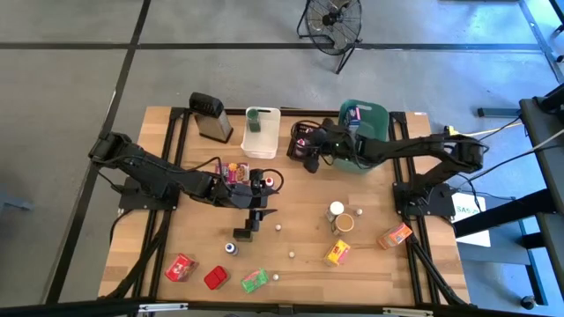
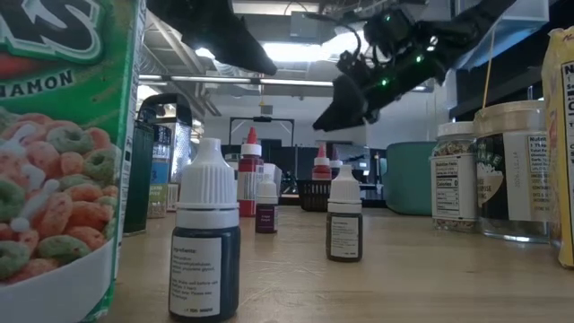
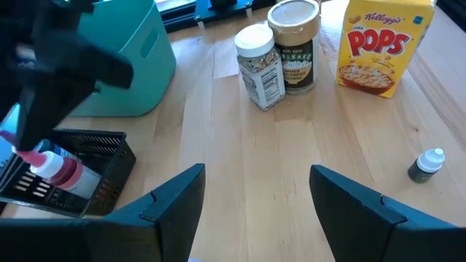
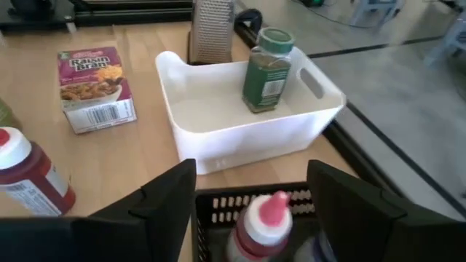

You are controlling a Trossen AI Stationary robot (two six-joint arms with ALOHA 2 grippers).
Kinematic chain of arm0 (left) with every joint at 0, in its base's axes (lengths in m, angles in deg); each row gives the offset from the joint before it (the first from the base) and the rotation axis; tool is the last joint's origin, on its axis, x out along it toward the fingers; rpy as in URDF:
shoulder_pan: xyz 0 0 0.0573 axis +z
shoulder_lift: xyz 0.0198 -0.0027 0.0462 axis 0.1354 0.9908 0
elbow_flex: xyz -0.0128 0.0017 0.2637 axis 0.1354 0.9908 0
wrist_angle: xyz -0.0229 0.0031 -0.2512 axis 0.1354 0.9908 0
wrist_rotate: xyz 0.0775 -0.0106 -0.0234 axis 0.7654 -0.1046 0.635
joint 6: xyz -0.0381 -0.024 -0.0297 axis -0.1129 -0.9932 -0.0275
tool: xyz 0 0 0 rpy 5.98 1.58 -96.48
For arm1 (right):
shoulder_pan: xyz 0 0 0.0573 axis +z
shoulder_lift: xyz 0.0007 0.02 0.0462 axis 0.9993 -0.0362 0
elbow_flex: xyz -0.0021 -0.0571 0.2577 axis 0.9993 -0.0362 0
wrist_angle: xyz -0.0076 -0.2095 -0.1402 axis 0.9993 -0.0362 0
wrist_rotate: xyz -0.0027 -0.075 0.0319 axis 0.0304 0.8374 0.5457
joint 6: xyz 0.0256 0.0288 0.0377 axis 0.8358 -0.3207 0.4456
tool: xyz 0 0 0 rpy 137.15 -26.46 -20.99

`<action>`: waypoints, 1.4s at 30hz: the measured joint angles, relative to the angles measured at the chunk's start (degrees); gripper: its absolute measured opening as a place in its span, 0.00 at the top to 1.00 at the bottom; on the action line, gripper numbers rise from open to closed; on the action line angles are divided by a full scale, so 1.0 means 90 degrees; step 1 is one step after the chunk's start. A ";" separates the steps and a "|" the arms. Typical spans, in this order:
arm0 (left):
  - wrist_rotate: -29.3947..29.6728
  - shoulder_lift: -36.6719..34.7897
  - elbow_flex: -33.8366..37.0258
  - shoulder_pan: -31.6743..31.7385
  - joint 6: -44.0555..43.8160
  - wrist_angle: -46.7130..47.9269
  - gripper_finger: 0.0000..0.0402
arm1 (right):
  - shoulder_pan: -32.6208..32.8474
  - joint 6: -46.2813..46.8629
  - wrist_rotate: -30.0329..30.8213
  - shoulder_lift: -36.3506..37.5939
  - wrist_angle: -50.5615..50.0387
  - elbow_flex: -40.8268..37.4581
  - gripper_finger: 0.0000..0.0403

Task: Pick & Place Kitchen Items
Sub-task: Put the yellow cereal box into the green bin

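My right gripper [image 4: 251, 193] hangs open just above the black basket [image 4: 218, 207]. A pink-capped bottle [image 4: 263, 218] stands in the basket below the gap, untouched. Beyond it, a green-lidded jar [image 4: 266, 69] stands in the white bin [image 4: 247, 135], and a Raisin Bran box [image 4: 95, 87] and a red bottle [image 4: 25, 178] rest on the table. My left gripper [image 3: 255, 196] waits open at mid-table [image 1: 260, 204], nothing between its fingers. It faces two jars [image 3: 277, 54], a Pops box [image 3: 382, 44] and a tiny bottle [image 3: 427, 164].
The teal bin [image 1: 363, 136] stands at the back right and the grater [image 1: 211, 116] at the back left. Red packets [image 1: 181, 267], a green one [image 1: 255, 280], a yellow one [image 1: 337, 253] and an orange one [image 1: 395, 236] lie toward the near edge, among small bottles [image 2: 204, 238].
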 joint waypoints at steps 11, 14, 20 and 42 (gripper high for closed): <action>-0.0002 0.0000 0.0000 0.0000 -0.0058 0.0032 0.40 | 0.0615 0.0249 0.0019 0.1187 -0.1636 0.0241 0.34; -0.0002 0.0000 0.0000 0.0000 -0.0056 0.0033 0.39 | 0.0876 0.0407 0.0015 0.1532 -0.1843 0.0246 0.34; -0.0001 0.0000 0.0000 0.0000 -0.0068 0.0038 0.40 | 0.1447 0.0665 -0.0357 0.2158 -0.2239 0.0246 0.34; 0.0000 0.0000 0.0000 0.0000 -0.0114 0.0136 0.39 | 0.4344 -0.0313 -0.0606 0.2328 -0.4031 0.1475 0.36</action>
